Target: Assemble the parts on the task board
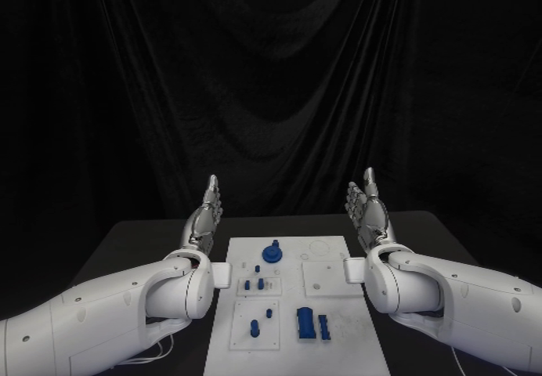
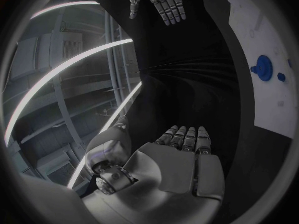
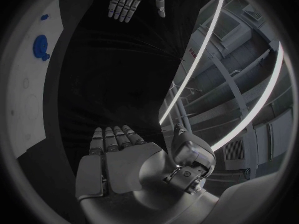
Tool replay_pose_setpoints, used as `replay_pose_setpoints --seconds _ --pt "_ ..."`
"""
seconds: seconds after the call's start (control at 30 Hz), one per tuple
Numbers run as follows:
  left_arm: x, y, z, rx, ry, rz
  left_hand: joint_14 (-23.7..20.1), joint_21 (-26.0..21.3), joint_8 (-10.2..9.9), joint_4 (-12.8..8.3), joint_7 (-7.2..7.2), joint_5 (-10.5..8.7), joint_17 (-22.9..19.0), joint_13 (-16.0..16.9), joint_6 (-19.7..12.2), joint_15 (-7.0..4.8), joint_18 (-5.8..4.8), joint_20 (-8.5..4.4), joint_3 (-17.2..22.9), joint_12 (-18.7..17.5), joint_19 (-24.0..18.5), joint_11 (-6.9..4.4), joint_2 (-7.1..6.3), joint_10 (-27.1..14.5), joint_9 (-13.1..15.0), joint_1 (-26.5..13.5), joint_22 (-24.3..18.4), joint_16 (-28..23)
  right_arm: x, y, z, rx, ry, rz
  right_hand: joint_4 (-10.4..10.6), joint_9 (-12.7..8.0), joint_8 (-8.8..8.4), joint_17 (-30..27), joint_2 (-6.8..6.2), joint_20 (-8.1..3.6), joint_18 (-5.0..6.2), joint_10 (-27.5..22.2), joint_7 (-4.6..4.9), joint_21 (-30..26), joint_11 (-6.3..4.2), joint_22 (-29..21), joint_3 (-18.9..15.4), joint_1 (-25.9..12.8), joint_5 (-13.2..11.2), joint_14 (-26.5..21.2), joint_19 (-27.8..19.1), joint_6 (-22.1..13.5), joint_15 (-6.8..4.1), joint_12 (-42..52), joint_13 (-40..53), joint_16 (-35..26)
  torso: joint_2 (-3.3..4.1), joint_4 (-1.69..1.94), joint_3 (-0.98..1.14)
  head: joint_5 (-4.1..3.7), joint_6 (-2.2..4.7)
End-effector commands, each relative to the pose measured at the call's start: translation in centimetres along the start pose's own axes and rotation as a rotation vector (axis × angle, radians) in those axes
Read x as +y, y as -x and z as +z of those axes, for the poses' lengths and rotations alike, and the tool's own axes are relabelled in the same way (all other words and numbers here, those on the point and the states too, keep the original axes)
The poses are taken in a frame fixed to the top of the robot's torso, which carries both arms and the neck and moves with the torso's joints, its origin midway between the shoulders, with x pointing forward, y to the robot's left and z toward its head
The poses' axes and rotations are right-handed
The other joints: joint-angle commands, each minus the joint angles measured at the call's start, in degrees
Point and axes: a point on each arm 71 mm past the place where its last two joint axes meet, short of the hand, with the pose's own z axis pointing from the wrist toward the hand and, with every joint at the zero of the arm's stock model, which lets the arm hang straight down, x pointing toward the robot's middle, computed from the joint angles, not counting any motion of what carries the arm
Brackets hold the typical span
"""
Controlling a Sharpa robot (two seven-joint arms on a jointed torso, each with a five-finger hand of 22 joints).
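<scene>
The white task board (image 1: 339, 321) lies in the middle of the black table. On it are a round blue part (image 1: 272, 254) near the far end, small blue pegs (image 1: 258, 283) in the middle, and two taller blue blocks (image 1: 306, 323) nearer me. My left hand (image 1: 206, 217) is raised left of the board, fingers straight and apart, holding nothing. My right hand (image 1: 370, 209) is raised the same way on the right. The left wrist view shows my left hand (image 2: 181, 157), the right hand (image 2: 159, 1) and the round part (image 2: 262, 67). The right wrist view shows my right hand (image 3: 118, 157) and the board (image 3: 31, 104).
The black table (image 1: 135, 243) runs out on both sides of the board. A black curtain (image 1: 271, 94) hangs behind it. My two white forearms (image 1: 124, 313) reach in at an angle from the sides, above the table.
</scene>
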Motion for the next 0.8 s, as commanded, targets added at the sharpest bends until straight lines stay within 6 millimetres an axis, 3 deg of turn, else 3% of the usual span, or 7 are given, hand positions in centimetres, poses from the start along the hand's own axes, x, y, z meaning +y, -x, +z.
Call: replay_pose_setpoints --seconds 0.03,0.23,0.3,0.33,0.8 --pt "0.03 0.04 -0.05 -0.029 0.007 0.005 0.1 -0.3 -0.3 -0.5 0.00 -0.51 0.0 -0.1 -0.4 -0.30 -1.21 -0.42 0.5 -0.4 0.2 -0.25 -0.35 -0.2 -0.1 -4.0 -0.1 -0.2 -0.15 0.14 -0.03 -0.018 -0.015 -0.006 -0.1 -0.1 -0.20 -0.1 0.06 -0.30 -0.43 0.0 -0.06 -0.2 -0.20 -0.1 0.0 -0.4 -0.2 0.0 0.0 -0.3 -0.31 -0.2 -0.1 -0.2 0.00 -0.01 0.00 0.01 -0.01" --pt "0.03 0.04 -0.05 -0.029 0.007 0.005 0.1 -0.3 -0.3 -0.5 0.00 -0.51 0.0 -0.1 -0.4 -0.30 -1.21 -0.42 0.5 -0.4 0.2 -0.25 -0.35 -0.2 -0.1 -5.7 -0.1 -0.2 -0.15 0.14 -0.03 -0.018 -0.015 -0.006 -0.1 -0.1 -0.20 -0.1 0.06 -0.30 -0.43 0.0 -0.06 -0.2 -0.20 -0.1 0.0 -0.4 -0.2 0.0 0.0 -0.3 -0.31 -0.2 -0.1 -0.2 0.00 -0.01 0.00 0.01 -0.01" --pt "0.03 0.04 -0.05 -0.029 0.007 0.005 0.1 -0.3 -0.3 -0.5 0.00 -0.51 0.0 -0.1 -0.4 -0.30 -1.21 -0.42 0.5 -0.4 0.2 -0.25 -0.35 -0.2 -0.1 -7.7 -0.1 -0.2 -0.15 0.14 -0.03 -0.018 -0.015 -0.006 -0.1 -0.1 -0.20 -0.1 0.06 -0.30 -0.43 0.0 -0.06 -0.2 -0.20 -0.1 0.0 -0.4 -0.2 0.0 0.0 -0.3 -0.31 -0.2 -0.1 -0.2 0.00 -0.01 0.00 0.01 -0.01" --pt "0.03 0.04 -0.05 -0.029 0.007 0.005 0.1 -0.3 -0.3 -0.5 0.00 -0.51 0.0 -0.1 -0.4 -0.30 -1.21 -0.42 0.5 -0.4 0.2 -0.25 -0.35 -0.2 -0.1 -12.2 -0.1 -0.2 -0.15 0.14 -0.03 -0.018 -0.015 -0.006 -0.1 -0.1 -0.20 -0.1 0.06 -0.30 -0.43 0.0 -0.06 -0.2 -0.20 -0.1 0.0 -0.4 -0.2 0.0 0.0 -0.3 -0.31 -0.2 -0.1 -0.2 0.00 -0.01 0.00 0.01 -0.01" --pt "0.03 0.04 -0.05 -0.029 0.007 0.005 0.1 -0.3 -0.3 -0.5 0.00 -0.51 0.0 -0.1 -0.4 -0.30 -1.21 -0.42 0.5 -0.4 0.2 -0.25 -0.35 -0.2 -0.1 -12.2 -0.1 -0.2 -0.15 0.14 -0.03 -0.018 -0.015 -0.006 -0.1 -0.1 -0.20 -0.1 0.06 -0.30 -0.43 0.0 -0.06 -0.2 -0.20 -0.1 0.0 -0.4 -0.2 0.0 0.0 -0.3 -0.31 -0.2 -0.1 -0.2 0.00 -0.01 0.00 0.01 -0.01"
